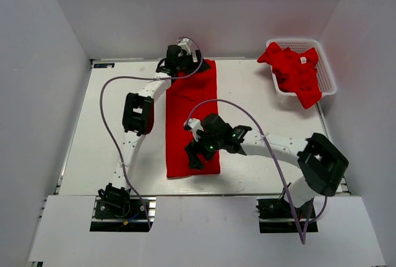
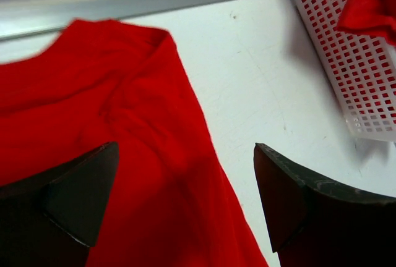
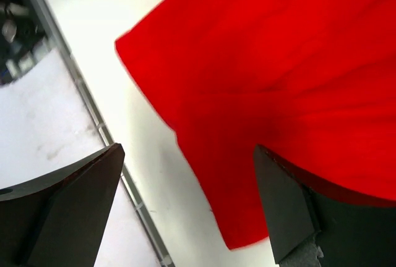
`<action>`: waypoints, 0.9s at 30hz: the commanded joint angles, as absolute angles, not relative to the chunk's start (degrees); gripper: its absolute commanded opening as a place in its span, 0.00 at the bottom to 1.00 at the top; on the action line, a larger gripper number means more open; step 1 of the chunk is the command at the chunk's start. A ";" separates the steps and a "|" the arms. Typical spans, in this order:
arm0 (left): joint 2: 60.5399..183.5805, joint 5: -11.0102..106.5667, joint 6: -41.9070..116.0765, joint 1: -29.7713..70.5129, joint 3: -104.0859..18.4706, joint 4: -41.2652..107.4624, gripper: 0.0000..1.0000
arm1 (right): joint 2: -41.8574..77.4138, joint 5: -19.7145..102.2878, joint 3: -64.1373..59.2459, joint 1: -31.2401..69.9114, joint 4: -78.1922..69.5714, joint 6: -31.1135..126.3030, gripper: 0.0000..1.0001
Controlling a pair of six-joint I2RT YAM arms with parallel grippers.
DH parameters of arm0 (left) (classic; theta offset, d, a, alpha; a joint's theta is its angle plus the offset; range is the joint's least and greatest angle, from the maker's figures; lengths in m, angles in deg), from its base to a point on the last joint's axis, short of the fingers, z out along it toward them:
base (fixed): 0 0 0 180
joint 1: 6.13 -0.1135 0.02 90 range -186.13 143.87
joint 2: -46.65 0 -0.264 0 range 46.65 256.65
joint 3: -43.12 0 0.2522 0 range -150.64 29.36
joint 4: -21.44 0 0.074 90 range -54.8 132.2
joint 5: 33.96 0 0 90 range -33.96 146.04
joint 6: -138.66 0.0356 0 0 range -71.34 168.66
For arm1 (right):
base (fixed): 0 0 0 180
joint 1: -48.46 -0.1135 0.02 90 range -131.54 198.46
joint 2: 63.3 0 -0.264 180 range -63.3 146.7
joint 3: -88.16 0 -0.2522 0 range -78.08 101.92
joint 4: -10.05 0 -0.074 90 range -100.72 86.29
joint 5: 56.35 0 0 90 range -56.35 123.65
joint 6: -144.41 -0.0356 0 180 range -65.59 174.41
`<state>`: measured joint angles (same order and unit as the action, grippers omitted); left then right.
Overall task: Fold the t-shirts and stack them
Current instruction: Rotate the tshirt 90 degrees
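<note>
One red t-shirt (image 1: 192, 100) lies flat on the white table as a long narrow strip running from far to near. My left gripper (image 1: 181, 67) hovers open over its far end; in the left wrist view the t-shirt (image 2: 93, 125) fills the left side and the open left gripper (image 2: 185, 149) straddles its right edge. My right gripper (image 1: 197, 149) hangs open above the near end; in the right wrist view the t-shirt's (image 3: 278, 63) near corner lies beneath the open right gripper (image 3: 189, 149). Neither gripper holds anything.
A white lattice basket (image 1: 328, 76) at the far right holds a crumpled heap of red t-shirts (image 1: 294, 69), one hanging over the near rim. The basket (image 2: 365, 75) also shows in the left wrist view. The table's near edge rail (image 3: 93, 112) runs close to the right gripper.
</note>
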<state>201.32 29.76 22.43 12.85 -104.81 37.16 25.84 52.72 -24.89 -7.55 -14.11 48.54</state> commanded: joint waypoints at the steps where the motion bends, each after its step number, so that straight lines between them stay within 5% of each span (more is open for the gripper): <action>1: 183.08 35.20 31.24 12.86 -103.54 43.63 1.00 | 20.73 44.66 -22.79 -7.70 -14.27 48.26 0.90; 4: 171.93 34.69 35.46 12.86 -97.23 53.08 1.00 | 17.48 35.79 -24.11 -7.70 -12.60 43.96 0.90; 8: 149.84 38.88 32.95 12.86 -60.69 47.71 1.00 | 12.90 22.87 -29.11 -7.52 -10.84 34.66 0.90; 13: 130.44 46.55 23.10 13.38 -31.42 46.35 1.00 | 5.70 15.63 -36.76 -7.00 -12.23 25.24 0.90; 20: 118.65 51.11 16.42 17.42 -16.45 67.51 1.00 | 6.38 22.46 -39.94 -6.56 -17.68 21.02 0.90; 27: 104.24 46.28 10.53 20.32 -0.01 71.67 1.00 | 10.35 29.33 -40.99 -6.64 -18.40 18.64 0.90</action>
<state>110.14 47.79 14.47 19.21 -1.53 68.94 9.67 25.74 -40.41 -6.63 -17.67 21.18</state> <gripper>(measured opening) 0.998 0.904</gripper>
